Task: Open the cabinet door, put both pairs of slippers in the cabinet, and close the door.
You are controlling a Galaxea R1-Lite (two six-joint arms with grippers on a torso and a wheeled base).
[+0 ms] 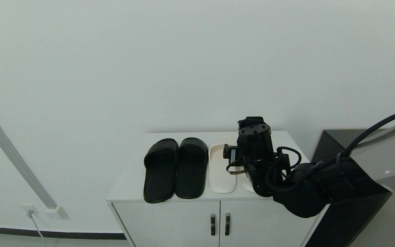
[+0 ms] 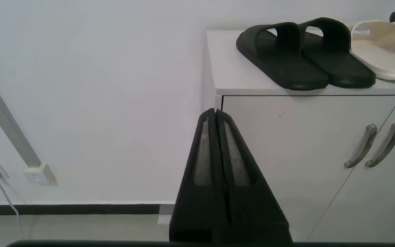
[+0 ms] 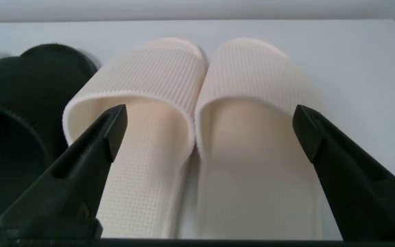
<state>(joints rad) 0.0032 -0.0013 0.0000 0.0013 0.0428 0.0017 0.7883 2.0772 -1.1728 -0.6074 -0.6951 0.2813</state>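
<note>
Found the cabinet against the far wall with both doors shut; judged the opening step not yet done. Logged both pairs on its top: black slippers to the left, cream slippers just beside them to the right, toes toward the wall. Placed the right pincer over the cream pair, fingers spread wide, one outside each slipper, touching neither as far as could be told. Read this as lining up a grasp ahead of the door work.

Reckoned the next move called for either lowering and closing across both cream slippers together, or sending the left pincer to the handles first. Noted the left pincer pressed together, holding nothing, near of the cabinet's left front corner and apart from it.

Marked the right arm, lying across the near right edge, as likely to foul the right door's swing. Spotted a slanting grey rail on the wall at left, and below it a socket with a cable plugged in.
</note>
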